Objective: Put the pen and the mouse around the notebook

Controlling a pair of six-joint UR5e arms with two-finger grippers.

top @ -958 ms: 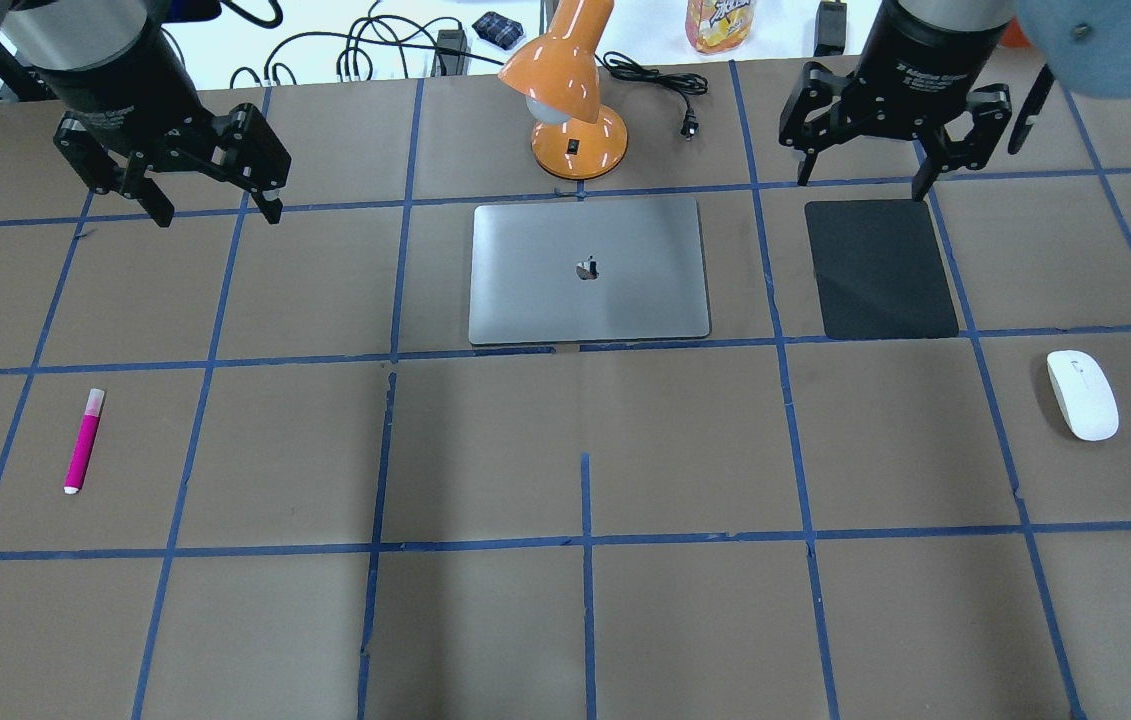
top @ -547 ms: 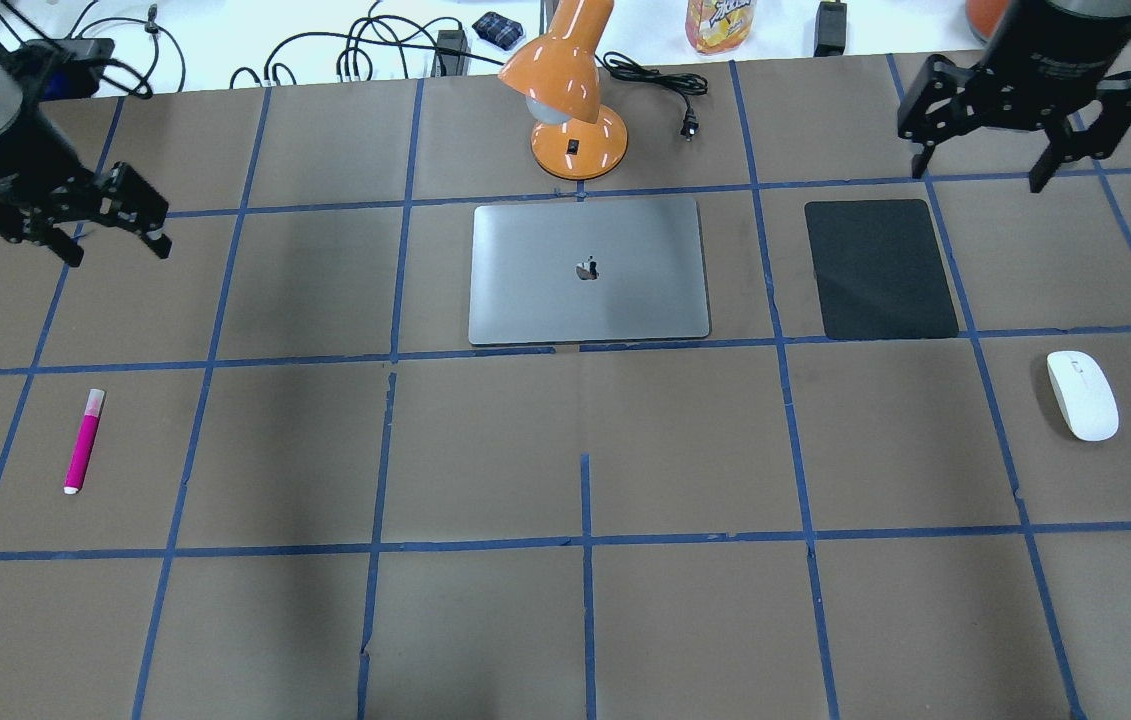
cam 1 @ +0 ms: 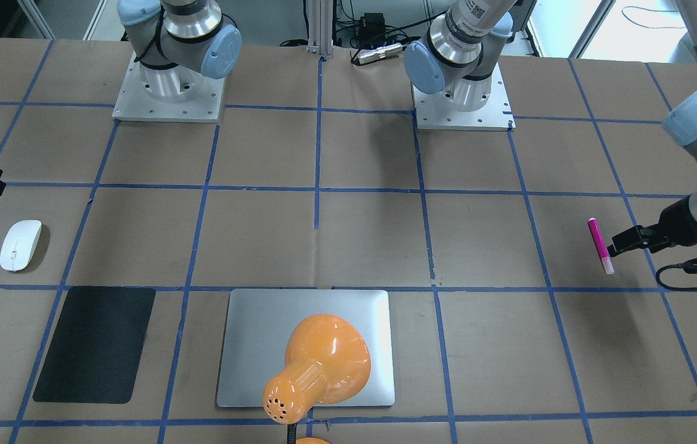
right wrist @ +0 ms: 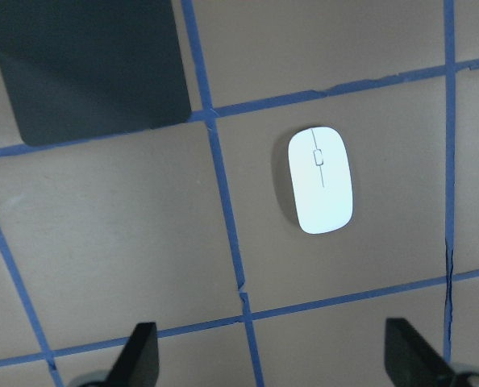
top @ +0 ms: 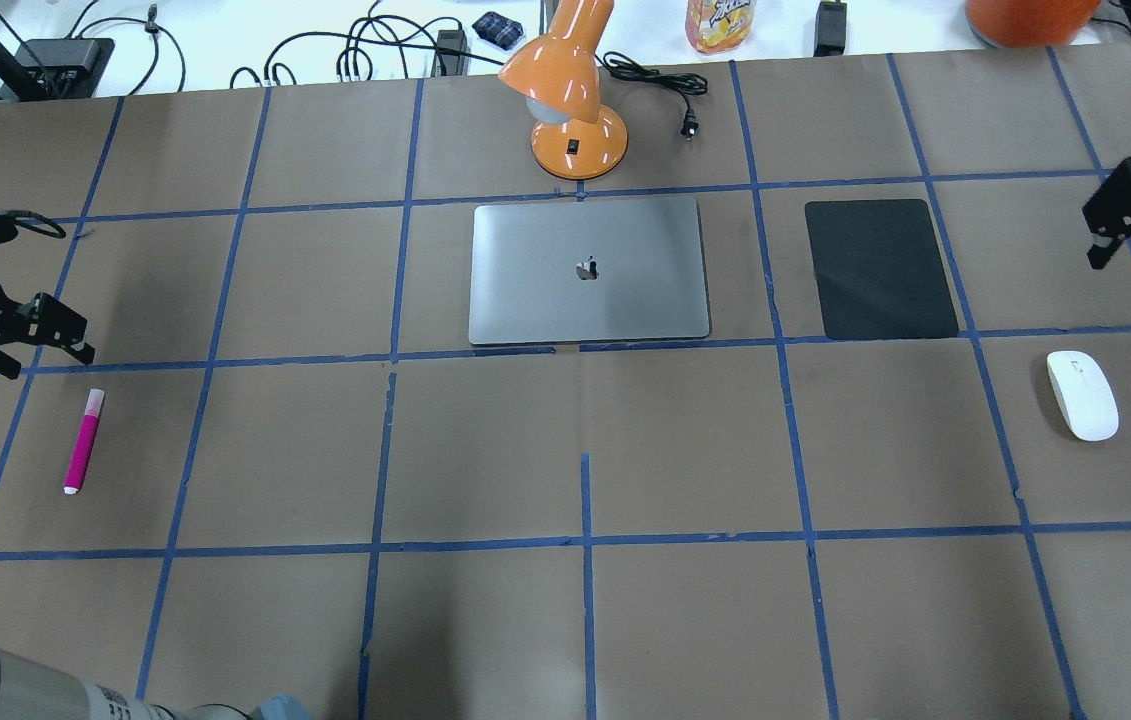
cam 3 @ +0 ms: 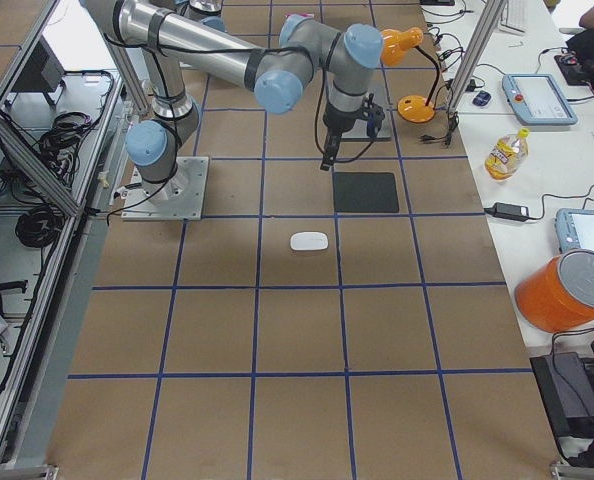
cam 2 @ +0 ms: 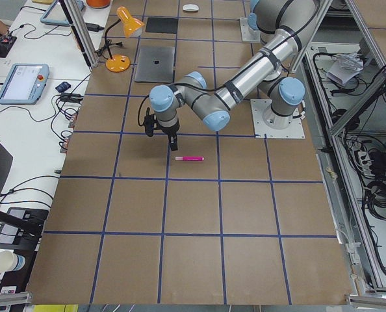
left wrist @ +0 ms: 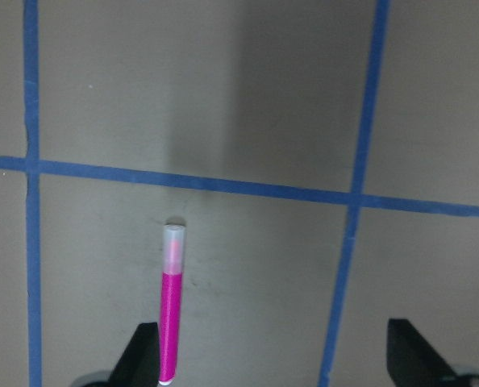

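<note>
The magenta pen point(top: 83, 440) with a pale cap lies on the table at the far left. My left gripper point(top: 43, 358) hovers just beyond its cap end, open and empty. In the left wrist view the pen point(left wrist: 172, 314) lies close to the left fingertip point(left wrist: 147, 355). The white mouse point(top: 1082, 394) rests at the far right. My right gripper point(right wrist: 276, 363) is open and empty above the table, with the mouse point(right wrist: 321, 179) ahead of it. It barely shows at the overhead view's right edge. The silver notebook point(top: 588, 270) lies flat at centre back.
An orange desk lamp point(top: 575, 100) stands just behind the notebook, its head leaning over it in the front view. A thin black mat point(top: 880, 268) lies to the notebook's right, beyond the mouse. Cables and a bottle point(top: 720, 22) sit past the table's far edge.
Both arms have swung outward and back toward the robot. The left gripper dropped from the back left to just beyond the pen. The right gripper went to the right edge.
</note>
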